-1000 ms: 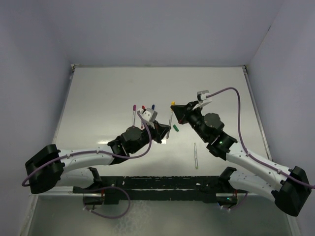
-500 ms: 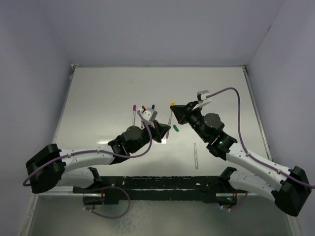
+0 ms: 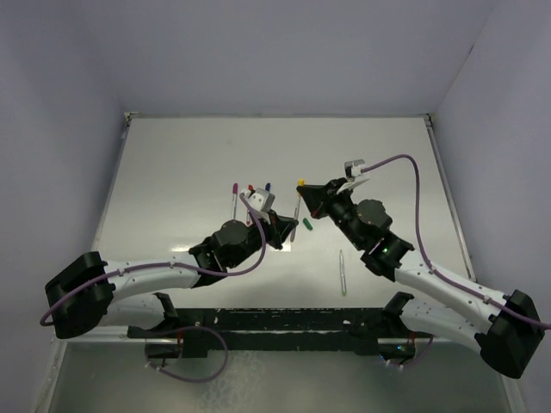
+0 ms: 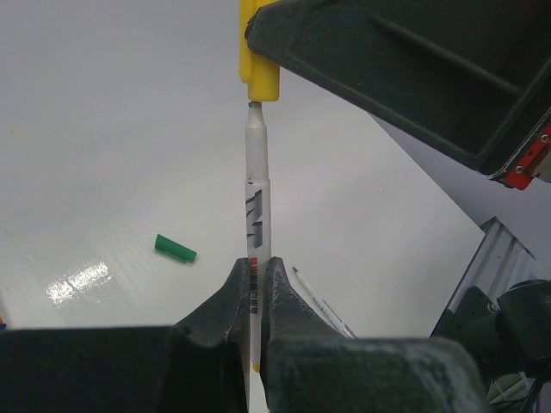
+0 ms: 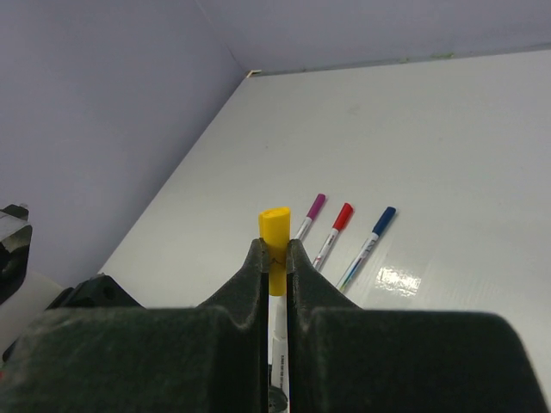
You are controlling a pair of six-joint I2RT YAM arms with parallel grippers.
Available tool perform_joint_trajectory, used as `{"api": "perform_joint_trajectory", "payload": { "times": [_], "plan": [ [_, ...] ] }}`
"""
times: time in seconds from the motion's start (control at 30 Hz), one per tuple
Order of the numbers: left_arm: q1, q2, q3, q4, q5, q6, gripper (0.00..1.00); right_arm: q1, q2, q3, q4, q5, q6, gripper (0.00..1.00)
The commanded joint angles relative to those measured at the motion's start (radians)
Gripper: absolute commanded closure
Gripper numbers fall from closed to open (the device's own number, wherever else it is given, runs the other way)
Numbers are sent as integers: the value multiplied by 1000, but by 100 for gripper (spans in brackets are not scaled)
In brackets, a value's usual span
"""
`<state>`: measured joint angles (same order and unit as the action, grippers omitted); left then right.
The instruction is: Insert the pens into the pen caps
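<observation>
My left gripper (image 3: 287,231) is shut on a silvery-white pen (image 3: 296,213) and holds it above the table. In the left wrist view the gripper (image 4: 256,267) grips the pen (image 4: 256,215) low on its barrel. My right gripper (image 3: 305,189) is shut on the yellow cap (image 3: 302,181). In the right wrist view the gripper (image 5: 275,249) holds the cap (image 5: 275,228) with the pen (image 5: 278,331) below it. The pen's tip sits right at the mouth of the cap (image 4: 260,64). A green cap (image 3: 306,223) lies on the table, also seen in the left wrist view (image 4: 176,249).
Three capped pens lie side by side at the table's middle: purple (image 3: 234,194), red (image 3: 250,191) and blue (image 3: 268,188). They also show in the right wrist view: purple (image 5: 312,213), red (image 5: 336,225), blue (image 5: 370,234). An uncapped pen (image 3: 343,273) lies near the front, right of centre.
</observation>
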<state>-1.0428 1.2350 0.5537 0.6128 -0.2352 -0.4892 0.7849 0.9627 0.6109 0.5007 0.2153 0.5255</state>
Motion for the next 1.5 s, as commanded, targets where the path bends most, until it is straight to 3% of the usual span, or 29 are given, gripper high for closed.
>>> {"api": "perform_joint_trajectory", "payload": {
  "times": [0.0, 1.47],
  "plan": [
    [5, -28, 31, 65, 6, -15, 100, 3, 5, -11, 69, -10, 5, 100],
    [8, -22, -27, 31, -1, -52, 100, 3, 24, 15, 86, -13, -30, 100]
  ]
}}
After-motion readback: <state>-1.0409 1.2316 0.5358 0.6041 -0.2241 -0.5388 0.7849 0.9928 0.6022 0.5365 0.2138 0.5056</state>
